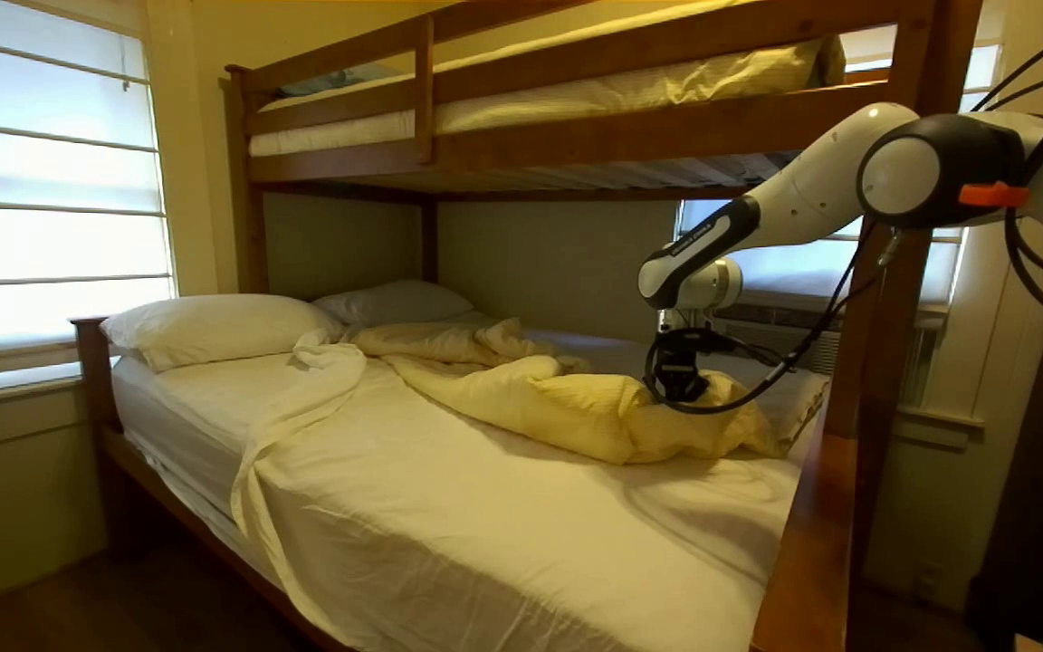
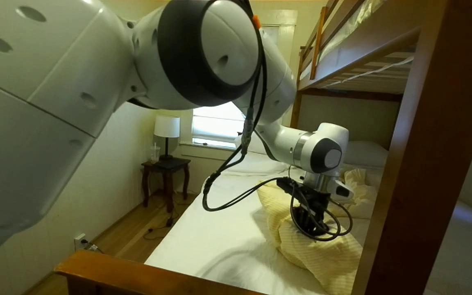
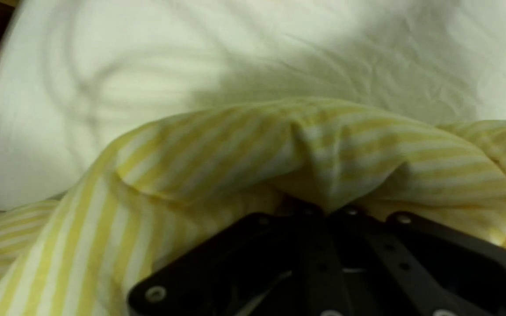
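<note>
Bunched right of centre in an exterior view: one yellow-striped comforter, pinched by a raised fold in the closed fingertips of one gripper, at lower centre of the wrist view; gripped there probably for the easier bite. Underneath, one white sheet. At left in an exterior view, two pillows, presumably for the head end. Left of centre in an exterior view, one lamp on one nightstand.
</note>
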Controlling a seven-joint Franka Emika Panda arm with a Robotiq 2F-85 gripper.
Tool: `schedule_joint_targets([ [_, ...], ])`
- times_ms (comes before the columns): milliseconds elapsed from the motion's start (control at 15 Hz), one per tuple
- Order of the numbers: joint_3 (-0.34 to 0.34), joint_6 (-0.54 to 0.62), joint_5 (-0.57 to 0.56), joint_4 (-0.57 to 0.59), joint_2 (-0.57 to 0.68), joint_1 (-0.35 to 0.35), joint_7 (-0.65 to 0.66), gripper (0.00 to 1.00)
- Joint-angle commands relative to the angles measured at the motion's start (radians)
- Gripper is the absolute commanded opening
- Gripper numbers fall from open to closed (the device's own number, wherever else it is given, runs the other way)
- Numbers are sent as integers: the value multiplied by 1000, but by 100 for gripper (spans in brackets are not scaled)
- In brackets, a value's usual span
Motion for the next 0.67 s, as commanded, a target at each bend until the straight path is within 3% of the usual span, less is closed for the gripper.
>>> schedule_joint_targets([
  [0, 56, -51, 43, -78, -72, 24, -50, 1],
  [333, 154, -64, 182, -291, -218, 53, -132, 1],
  [600, 163, -68, 243, -423, -281, 55, -204, 1],
])
